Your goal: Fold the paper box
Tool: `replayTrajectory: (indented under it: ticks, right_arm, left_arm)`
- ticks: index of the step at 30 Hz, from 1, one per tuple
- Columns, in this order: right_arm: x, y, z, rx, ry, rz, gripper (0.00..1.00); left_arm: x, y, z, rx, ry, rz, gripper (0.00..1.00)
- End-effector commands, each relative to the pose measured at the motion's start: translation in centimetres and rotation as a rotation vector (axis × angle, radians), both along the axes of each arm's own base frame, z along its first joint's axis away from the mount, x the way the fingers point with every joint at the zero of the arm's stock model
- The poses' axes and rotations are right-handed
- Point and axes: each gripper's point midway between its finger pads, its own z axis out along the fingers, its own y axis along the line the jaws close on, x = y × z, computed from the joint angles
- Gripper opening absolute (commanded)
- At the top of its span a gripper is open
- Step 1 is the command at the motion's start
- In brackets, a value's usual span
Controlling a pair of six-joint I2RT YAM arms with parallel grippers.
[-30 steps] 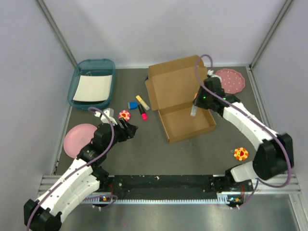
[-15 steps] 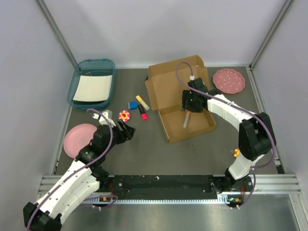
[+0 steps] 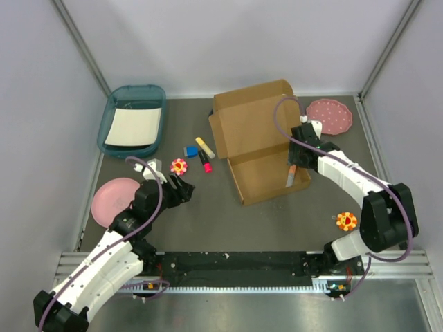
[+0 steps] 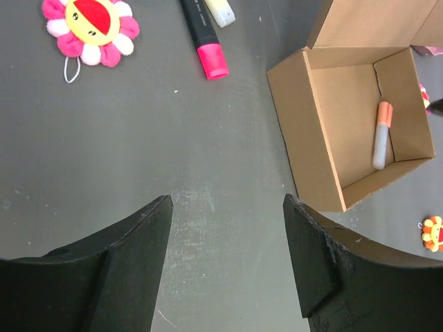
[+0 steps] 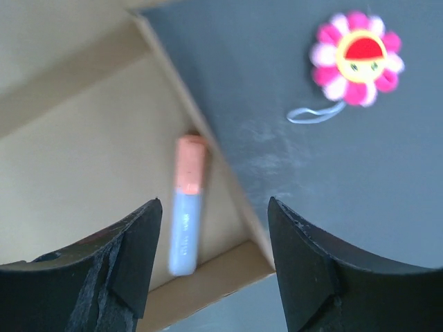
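The paper box (image 3: pixel 266 155) lies mid-table, and the top view shows its lid open at the far side. The wrist views show a marker (image 4: pixel 381 135) inside, its print blurred. The right gripper (image 5: pixel 211 270) hovers spread and empty above the box's right wall. The left gripper (image 4: pixel 225 256), spread and empty, hangs left of the box.

The paper box (image 4: pixel 317 138) sits open, its lid flap rising behind it; an orange-capped pen (image 4: pixel 381 135) lies inside near its right wall; left of the box lie a pink-capped black marker (image 4: pixel 204 38) and a pale yellow piece (image 4: pixel 220 10), a pink flower plush (image 4: pixel 91 28) farther left; a small orange flower toy (image 4: pixel 434 233) lies below-right of the box; the left gripper (image 4: pixel 225 204) hangs below-left of it, jaws apart over bare table (image 4: pixel 138 138).
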Motion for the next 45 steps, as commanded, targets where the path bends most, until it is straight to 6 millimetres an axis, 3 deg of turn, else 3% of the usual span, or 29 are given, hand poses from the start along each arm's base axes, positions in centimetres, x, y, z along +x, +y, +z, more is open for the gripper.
replayTrajectory:
  ticks: [1,4,10,18,24,27,31,33,34,35,36,43,45]
  right_arm:
    - [0.2,-2.5,-2.6,-0.109,0.007,-0.05,0.63]
    - [0.0,-2.9,-4.0,-0.127,0.04,-0.073,0.63]
    - [-1.4,-0.6,-6.4,-0.015,0.084,-0.047,0.57]
    - [-4.6,3.2,-6.1,0.053,0.051,0.031,0.52]
    - [-6.4,3.6,-5.8,0.068,0.037,0.048,0.55]
    - [-7.1,2.9,-3.8,0.085,-0.013,0.037,0.63]
    - [-7.7,2.1,0.4,0.102,-0.097,0.048,0.67]
    - [-8.0,1.7,2.8,0.113,-0.144,0.061,0.68]
    - [-8.1,1.6,3.5,0.114,-0.162,0.065,0.68]
    - [-8.2,1.5,4.3,0.12,-0.181,0.066,0.68]
    - [-8.1,1.4,5.0,0.12,-0.198,0.073,0.68]
    - [-8.4,1.9,5.8,0.138,-0.212,0.115,0.68]
    - [-8.6,2.4,6.1,0.167,-0.213,0.136,0.68]
  left_arm:
    - [0.1,-0.4,0.7,-0.024,-0.033,-0.012,0.71]
    - [0.1,-0.2,1.1,-0.02,-0.049,-0.01,0.71]
    - [0.0,0.2,1.6,-0.014,-0.064,0.0,0.71]
    - [0.7,0.2,1.4,0.001,-0.063,0.017,0.71]
    - [2.0,0.5,2.0,0.046,-0.076,0.043,0.72]
    - [3.3,1.3,3.0,0.077,-0.126,0.102,0.74]
    - [5.4,1.6,6.8,0.107,-0.24,0.136,0.77]
    - [7.0,0.8,8.4,0.109,-0.298,0.13,0.78]
    - [8.0,0.3,10.7,0.079,-0.362,0.131,0.79]
    - [9.1,-0.7,10.3,0.092,-0.356,0.11,0.79]
    - [10.1,-1.3,11.6,0.092,-0.4,0.101,0.8]
    - [19.0,-7.6,14.0,0.198,-0.445,-0.09,0.82]
    - [20.6,-7.9,14.1,0.18,-0.438,-0.148,0.82]
